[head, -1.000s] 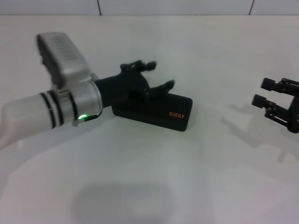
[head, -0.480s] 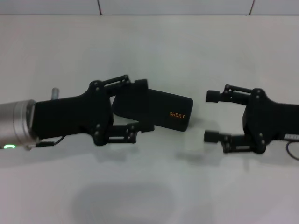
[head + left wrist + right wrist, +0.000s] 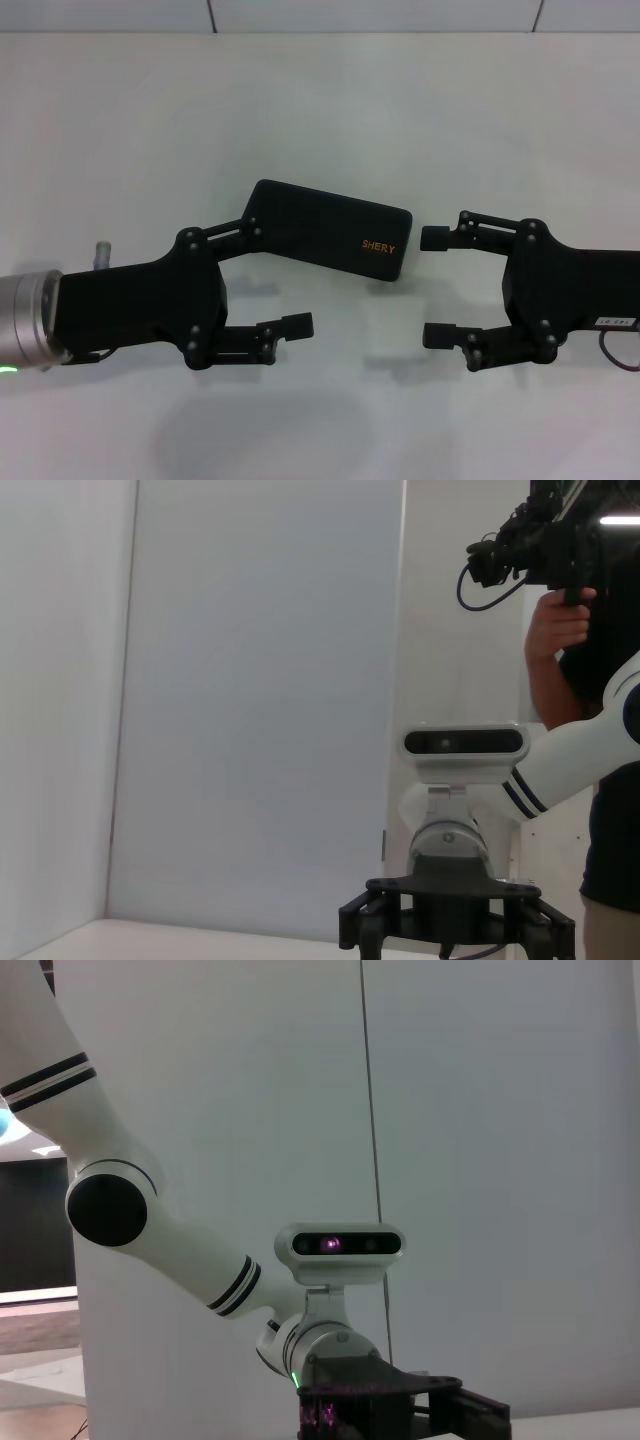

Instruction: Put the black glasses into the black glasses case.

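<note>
The black glasses case (image 3: 330, 240) lies shut on the white table, its orange lettering toward the right end. The black glasses show in no view. My left gripper (image 3: 278, 275) hangs open and empty in front of the case's left end, pointing right; its upper finger overlaps the case's left corner. My right gripper (image 3: 434, 287) is open and empty just off the case's right end, pointing left. The two grippers face each other. The left wrist view shows the right gripper (image 3: 455, 920) farther off, and the right wrist view shows the left gripper (image 3: 400, 1410).
The white table (image 3: 320, 110) stretches to a tiled wall behind. In the left wrist view a person (image 3: 590, 680) holding a black device with a cable stands beyond the right arm.
The left gripper has come off the case's left end and drawn back toward the table's front. The right gripper has swung in from the far right, close to the case's right end.
</note>
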Action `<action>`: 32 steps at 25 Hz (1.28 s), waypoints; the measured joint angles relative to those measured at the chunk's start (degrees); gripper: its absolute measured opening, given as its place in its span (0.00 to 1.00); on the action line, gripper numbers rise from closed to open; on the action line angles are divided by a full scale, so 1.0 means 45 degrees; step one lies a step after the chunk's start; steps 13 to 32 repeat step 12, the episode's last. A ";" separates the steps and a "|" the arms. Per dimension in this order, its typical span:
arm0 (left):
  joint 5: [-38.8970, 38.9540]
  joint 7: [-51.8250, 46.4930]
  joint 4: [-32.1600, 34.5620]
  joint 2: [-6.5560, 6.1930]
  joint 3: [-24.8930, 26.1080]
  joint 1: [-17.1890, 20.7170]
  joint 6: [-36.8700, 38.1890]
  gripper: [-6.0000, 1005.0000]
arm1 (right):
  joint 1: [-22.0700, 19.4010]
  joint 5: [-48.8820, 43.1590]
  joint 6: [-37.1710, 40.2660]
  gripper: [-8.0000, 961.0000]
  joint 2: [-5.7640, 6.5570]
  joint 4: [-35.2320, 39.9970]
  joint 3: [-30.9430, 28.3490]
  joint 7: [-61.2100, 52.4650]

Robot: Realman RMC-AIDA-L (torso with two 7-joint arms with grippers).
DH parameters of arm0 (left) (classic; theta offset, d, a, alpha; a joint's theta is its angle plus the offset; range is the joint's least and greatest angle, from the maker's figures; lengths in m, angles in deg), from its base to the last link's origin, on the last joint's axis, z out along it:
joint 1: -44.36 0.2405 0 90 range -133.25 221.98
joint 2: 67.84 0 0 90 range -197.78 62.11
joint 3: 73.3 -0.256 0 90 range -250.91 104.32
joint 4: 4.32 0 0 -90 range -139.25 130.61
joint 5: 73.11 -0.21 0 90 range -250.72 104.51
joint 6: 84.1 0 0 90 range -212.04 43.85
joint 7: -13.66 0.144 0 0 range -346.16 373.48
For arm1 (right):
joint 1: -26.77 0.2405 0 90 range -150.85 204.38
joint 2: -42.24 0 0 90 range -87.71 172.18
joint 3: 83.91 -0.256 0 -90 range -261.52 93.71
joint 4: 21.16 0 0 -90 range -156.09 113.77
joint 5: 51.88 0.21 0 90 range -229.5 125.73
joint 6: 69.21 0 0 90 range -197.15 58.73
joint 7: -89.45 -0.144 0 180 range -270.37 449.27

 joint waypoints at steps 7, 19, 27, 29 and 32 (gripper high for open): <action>-0.0009 0.0046 0.0017 0.0008 0.0006 0.0130 0.0014 0.83 | -0.0070 -0.0012 -0.0030 0.92 -0.0034 -0.0012 0.0165 0.0065; -0.0007 0.0050 0.0024 0.0015 0.0008 0.0137 0.0017 0.83 | -0.0134 -0.0008 -0.0044 0.92 -0.0035 -0.0015 0.0173 0.0164; -0.0007 0.0050 0.0024 0.0015 0.0008 0.0137 0.0017 0.83 | -0.0134 -0.0008 -0.0044 0.92 -0.0035 -0.0015 0.0173 0.0164; -0.0007 0.0050 0.0024 0.0015 0.0008 0.0137 0.0017 0.83 | -0.0134 -0.0008 -0.0044 0.92 -0.0035 -0.0015 0.0173 0.0164; -0.0007 0.0050 0.0024 0.0015 0.0008 0.0137 0.0017 0.83 | -0.0134 -0.0008 -0.0044 0.92 -0.0035 -0.0015 0.0173 0.0164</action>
